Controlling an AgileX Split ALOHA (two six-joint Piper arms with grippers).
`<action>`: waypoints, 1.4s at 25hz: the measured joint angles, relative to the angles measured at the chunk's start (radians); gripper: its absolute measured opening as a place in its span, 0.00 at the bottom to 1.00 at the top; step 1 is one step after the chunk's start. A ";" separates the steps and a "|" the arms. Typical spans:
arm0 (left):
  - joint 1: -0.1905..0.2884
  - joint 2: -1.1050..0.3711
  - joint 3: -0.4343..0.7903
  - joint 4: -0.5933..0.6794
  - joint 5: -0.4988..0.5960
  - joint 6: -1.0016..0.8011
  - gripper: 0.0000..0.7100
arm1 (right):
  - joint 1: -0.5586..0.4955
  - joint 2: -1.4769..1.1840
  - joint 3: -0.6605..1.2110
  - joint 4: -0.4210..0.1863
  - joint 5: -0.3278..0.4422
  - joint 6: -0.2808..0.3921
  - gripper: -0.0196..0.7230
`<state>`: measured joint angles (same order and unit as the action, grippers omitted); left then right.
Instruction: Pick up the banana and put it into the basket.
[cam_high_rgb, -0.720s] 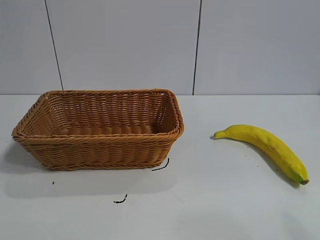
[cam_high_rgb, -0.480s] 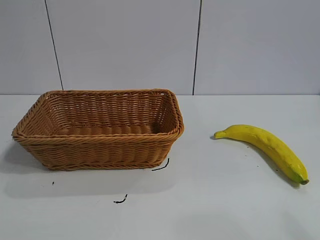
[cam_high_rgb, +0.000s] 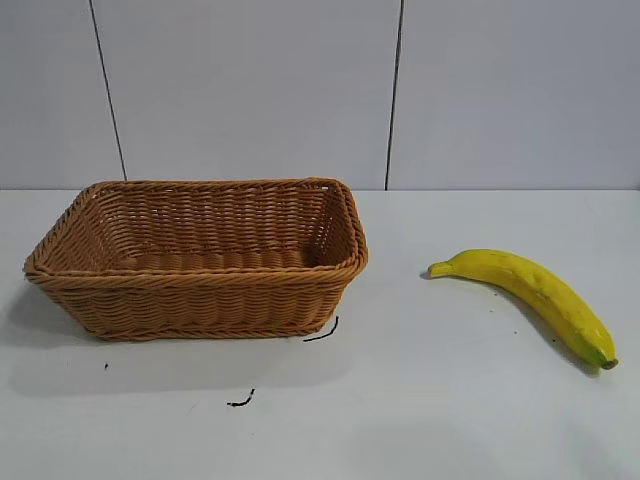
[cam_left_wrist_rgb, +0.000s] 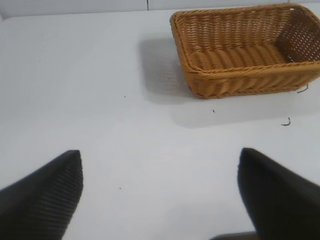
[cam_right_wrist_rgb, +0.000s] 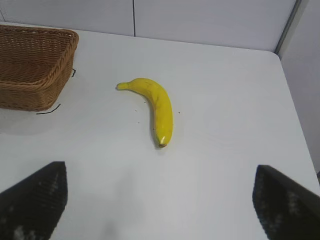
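The yellow banana (cam_high_rgb: 530, 295) lies flat on the white table at the right, its greenish dark-tipped end toward the front. It also shows in the right wrist view (cam_right_wrist_rgb: 154, 106). The light-brown wicker basket (cam_high_rgb: 200, 290) stands at the left, with nothing in it; it also shows in the left wrist view (cam_left_wrist_rgb: 240, 80) and the right wrist view (cam_right_wrist_rgb: 30, 90). My right gripper (cam_right_wrist_rgb: 160, 172) is open and empty above the table, well short of the banana. My left gripper (cam_left_wrist_rgb: 160, 160) is open and empty over bare table, away from the basket. Neither gripper shows in the exterior view.
Small black marks (cam_high_rgb: 322, 330) lie on the table by the basket's front corner. A grey panelled wall (cam_high_rgb: 400, 90) stands behind the table. The table's edge (cam_right_wrist_rgb: 295, 110) runs close beyond the banana in the right wrist view.
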<state>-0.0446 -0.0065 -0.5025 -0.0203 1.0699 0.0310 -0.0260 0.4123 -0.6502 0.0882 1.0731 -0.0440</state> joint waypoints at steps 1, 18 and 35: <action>0.000 0.000 0.000 0.000 0.000 0.000 0.89 | 0.000 0.053 -0.026 0.000 0.001 0.003 0.95; 0.000 0.000 0.000 0.000 0.000 0.000 0.89 | 0.000 0.957 -0.416 0.002 -0.123 -0.181 0.95; 0.000 0.000 0.000 0.000 0.000 0.000 0.89 | 0.000 1.445 -0.675 0.057 -0.207 -0.368 0.96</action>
<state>-0.0446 -0.0065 -0.5025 -0.0203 1.0699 0.0310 -0.0260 1.8573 -1.3256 0.1454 0.8664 -0.4121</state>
